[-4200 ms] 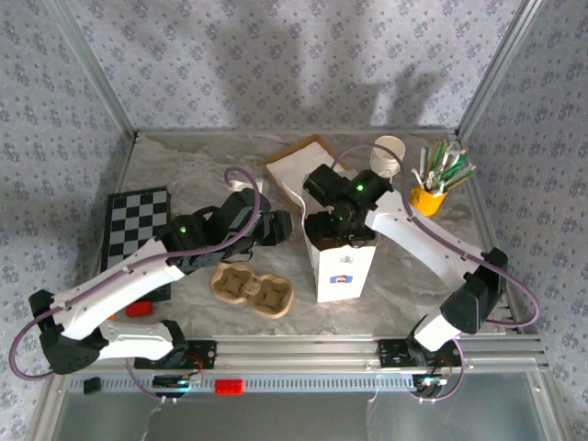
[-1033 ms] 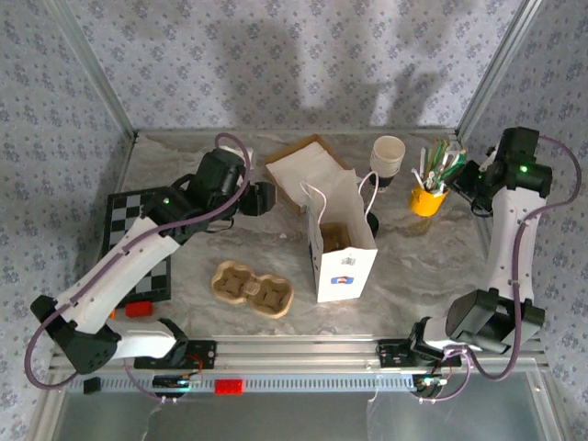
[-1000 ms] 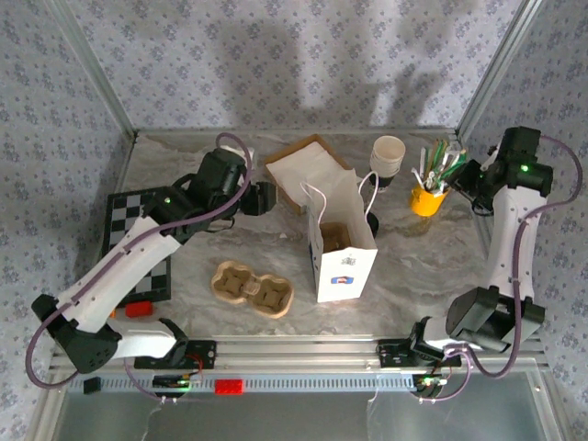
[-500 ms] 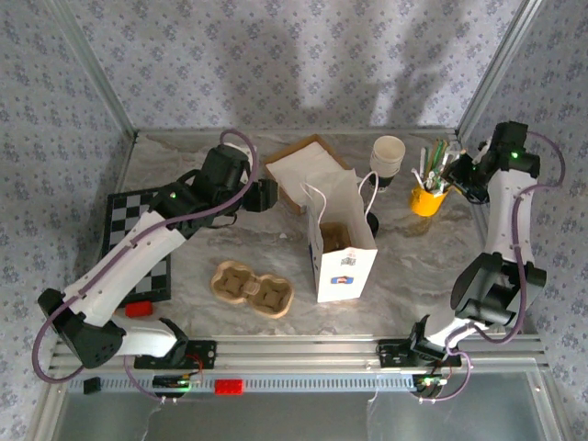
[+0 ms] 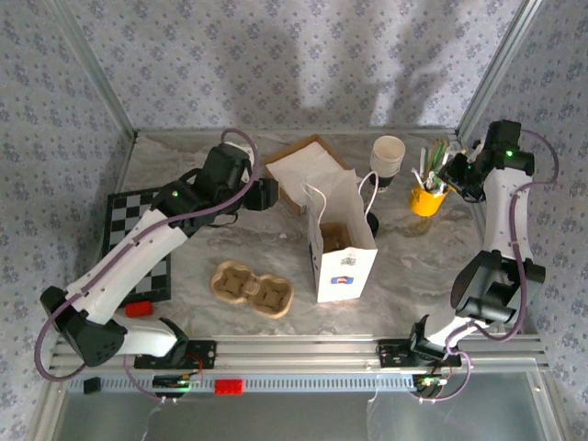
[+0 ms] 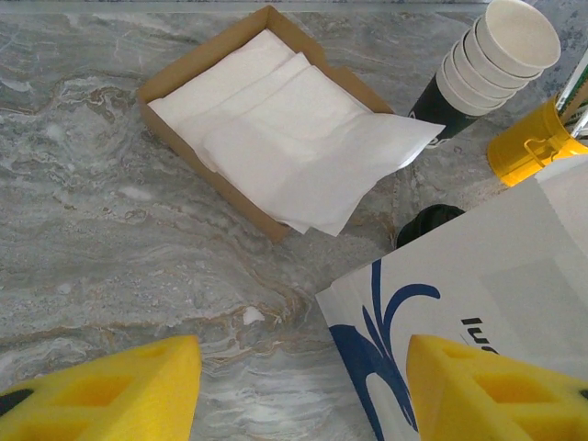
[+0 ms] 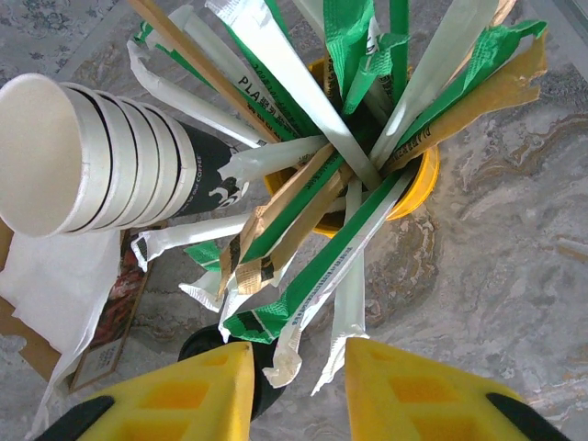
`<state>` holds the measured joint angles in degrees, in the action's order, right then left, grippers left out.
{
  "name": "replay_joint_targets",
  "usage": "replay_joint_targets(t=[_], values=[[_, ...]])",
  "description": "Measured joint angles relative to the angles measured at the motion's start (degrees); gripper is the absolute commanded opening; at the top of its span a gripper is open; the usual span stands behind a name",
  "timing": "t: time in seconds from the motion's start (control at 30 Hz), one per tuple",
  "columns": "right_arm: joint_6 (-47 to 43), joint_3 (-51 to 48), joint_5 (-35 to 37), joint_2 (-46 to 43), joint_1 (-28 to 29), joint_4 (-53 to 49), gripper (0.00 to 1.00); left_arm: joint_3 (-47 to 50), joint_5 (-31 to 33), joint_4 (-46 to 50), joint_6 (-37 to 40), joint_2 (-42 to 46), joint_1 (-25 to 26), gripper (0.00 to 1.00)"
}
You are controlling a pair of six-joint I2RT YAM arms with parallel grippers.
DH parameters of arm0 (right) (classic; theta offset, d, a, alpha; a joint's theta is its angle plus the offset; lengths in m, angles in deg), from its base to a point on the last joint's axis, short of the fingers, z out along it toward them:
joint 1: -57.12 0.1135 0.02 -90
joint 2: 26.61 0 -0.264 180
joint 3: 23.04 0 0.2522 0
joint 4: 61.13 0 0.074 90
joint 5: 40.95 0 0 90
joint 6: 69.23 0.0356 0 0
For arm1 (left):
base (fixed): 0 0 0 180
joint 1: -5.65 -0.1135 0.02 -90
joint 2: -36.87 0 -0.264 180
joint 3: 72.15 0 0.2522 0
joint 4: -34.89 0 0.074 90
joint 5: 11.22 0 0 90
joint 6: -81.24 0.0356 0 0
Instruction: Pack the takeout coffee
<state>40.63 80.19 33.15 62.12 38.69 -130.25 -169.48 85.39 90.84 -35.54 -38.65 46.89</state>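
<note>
Beneath the part-open, empty right gripper (image 7: pixel 299 360), sticks (image 7: pixel 276 69) are fanning out; the coffee, light crushable paper, is likely wanting a gentle mid-wall grip.

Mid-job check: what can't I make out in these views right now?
Inside the paper bag: top view, its walls leave a shaded brown shape, unidentifiable.
Black object by the bag: left wrist view, bag corner covers most of it.
Left end effector: left wrist view, bottom edge cuts off its fingers.
Yellow cup: right wrist view, straws hide its inside.
</note>
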Motion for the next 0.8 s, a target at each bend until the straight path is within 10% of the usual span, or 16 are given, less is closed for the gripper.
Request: replay_joint_targets(t=[0.8], values=[[0.9,-1.7,-3.1,0.0,0.0,0.7,0.01,-0.3,-0.9,-0.2,0.0,0.0,-0.4,0.61]])
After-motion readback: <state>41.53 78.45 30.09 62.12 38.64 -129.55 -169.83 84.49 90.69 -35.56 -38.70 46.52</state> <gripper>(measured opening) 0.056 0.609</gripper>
